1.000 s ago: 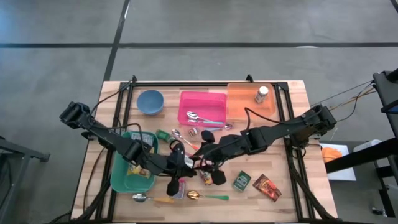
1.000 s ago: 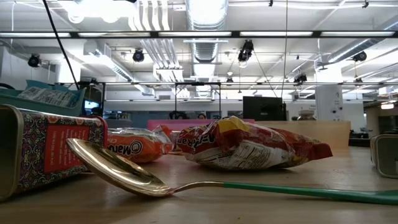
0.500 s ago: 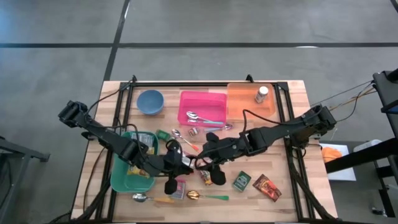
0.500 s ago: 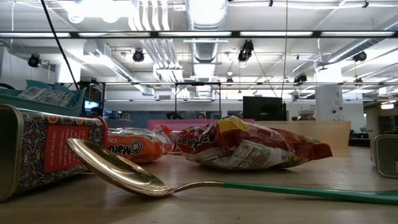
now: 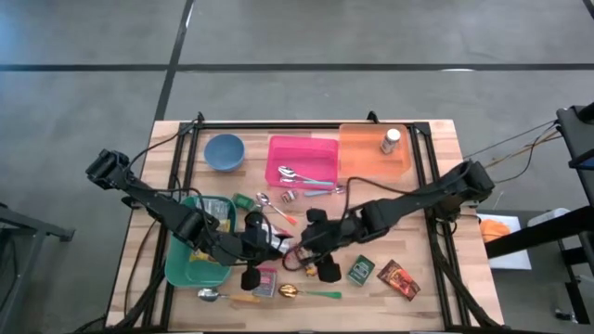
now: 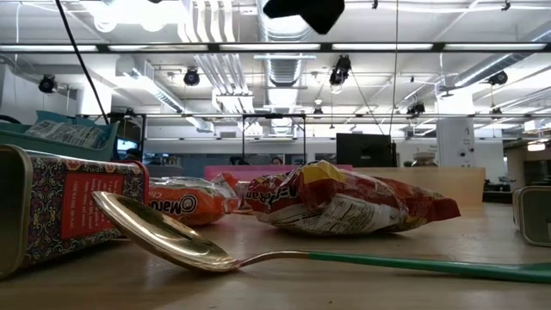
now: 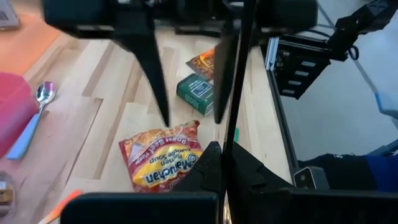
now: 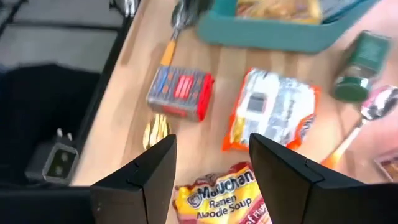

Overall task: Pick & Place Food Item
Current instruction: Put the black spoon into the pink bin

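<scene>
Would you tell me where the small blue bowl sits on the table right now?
In the high view the blue bowl sits at the table's far left, just left of the pink tray and beyond the teal bin.

Bright, even overhead lighting from ceiling strip lights (image 6: 284, 47) (glaring at upper left); soft shadows on the table (image 5: 436, 278); right wrist view blurred.

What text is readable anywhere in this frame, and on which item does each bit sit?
"Maruchan", red-and-yellow ramen packet, read in the left wrist view.
"Maruchan Ramen Noodle Soup", same packet in the right wrist view; smaller print blurred.
"Maru", cut off, on the packet lying behind the gold spoon in the low view.
Patterned tin, silver-backed packet, green box, teal bin's label: print too small or blurred to read.
</scene>
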Tool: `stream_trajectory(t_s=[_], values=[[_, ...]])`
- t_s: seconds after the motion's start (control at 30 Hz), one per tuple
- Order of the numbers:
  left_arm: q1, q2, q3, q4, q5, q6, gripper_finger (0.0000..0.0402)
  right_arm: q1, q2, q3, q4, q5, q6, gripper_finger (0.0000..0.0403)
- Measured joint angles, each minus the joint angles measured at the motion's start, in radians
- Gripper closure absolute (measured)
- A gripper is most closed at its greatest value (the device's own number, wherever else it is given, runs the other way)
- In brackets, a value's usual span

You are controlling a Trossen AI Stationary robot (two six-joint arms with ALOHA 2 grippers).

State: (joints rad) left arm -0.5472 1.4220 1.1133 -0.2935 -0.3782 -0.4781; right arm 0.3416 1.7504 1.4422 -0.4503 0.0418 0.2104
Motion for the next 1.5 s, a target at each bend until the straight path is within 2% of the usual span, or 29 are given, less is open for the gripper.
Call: stream_trajectory(t_s=[0.13,0.2,0.47,0.6,0.73,0.93,1.37,1.5], values=[[0.0,-0.004,0.0,-0.015,0.001,-0.032,0.0401,0.017,0.043,0.034,-0.063,0.023,-0.066,0.0207],[-0.002,-0.013,0.0,-0.053,0.002,-0.063,0.0401,0.041,0.061,0.056,-0.104,0.087,-0.139,0.0207],[-0.008,-0.095,0.0,-0.182,0.018,-0.197,0.0401,0.216,0.069,0.112,-0.143,0.605,-0.448,0.0207],[-0.004,-0.116,0.0,-0.176,0.073,-0.211,0.0401,0.292,0.086,0.13,-0.021,0.885,-0.809,0.0207],[0.01,-0.114,-0.001,-0.178,0.146,-0.26,0.0401,0.315,0.131,0.138,0.166,1.041,-1.223,0.0207],[0.012,-0.114,0.0,-0.175,0.197,-0.283,0.0401,0.29,0.192,0.171,0.41,1.125,-1.571,0.0207],[0.026,-0.114,-0.006,-0.166,0.22,-0.314,0.0401,0.223,0.329,0.397,0.402,1.105,-1.607,0.0207],[0.026,-0.114,-0.006,-0.168,0.235,-0.318,0.0401,0.221,0.355,0.458,0.335,1.098,-1.616,0.0207]])
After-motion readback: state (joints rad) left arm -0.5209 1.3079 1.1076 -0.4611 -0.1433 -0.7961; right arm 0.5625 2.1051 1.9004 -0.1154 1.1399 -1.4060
